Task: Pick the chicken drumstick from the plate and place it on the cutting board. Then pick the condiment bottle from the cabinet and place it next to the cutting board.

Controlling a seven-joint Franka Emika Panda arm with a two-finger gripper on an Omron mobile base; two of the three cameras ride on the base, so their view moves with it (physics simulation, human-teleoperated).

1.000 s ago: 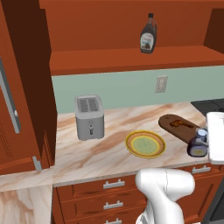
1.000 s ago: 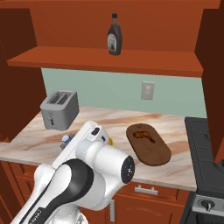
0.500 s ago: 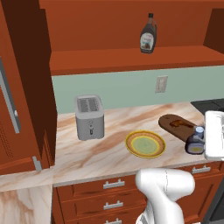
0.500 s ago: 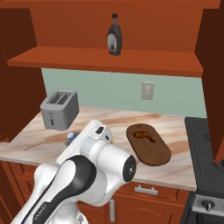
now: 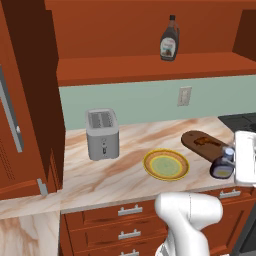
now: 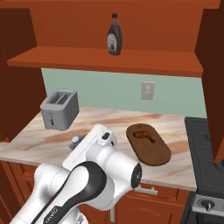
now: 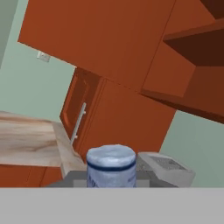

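My gripper is shut on the condiment bottle, a squat dark blue bottle with a light blue cap. It is well above the counter, out toward the front and to the left of the cutting board. The chicken drumstick lies on that dark oval board, toward its far end. The yellow plate sits to the board's left with nothing on it. In the hand view the bottle's cap stands between my fingertips. My arm hides most of the bottle in the right base view, where its cap peeks out.
A tall brown bottle stands on the shelf of the reddish-brown cabinet. A grey toaster sits at the back left of the counter. A dark stove borders the counter on the right. Drawers with metal handles run below.
The hand with the bottle has crept slightly lower and a little toward the plate. The board, drumstick and plate have not moved.
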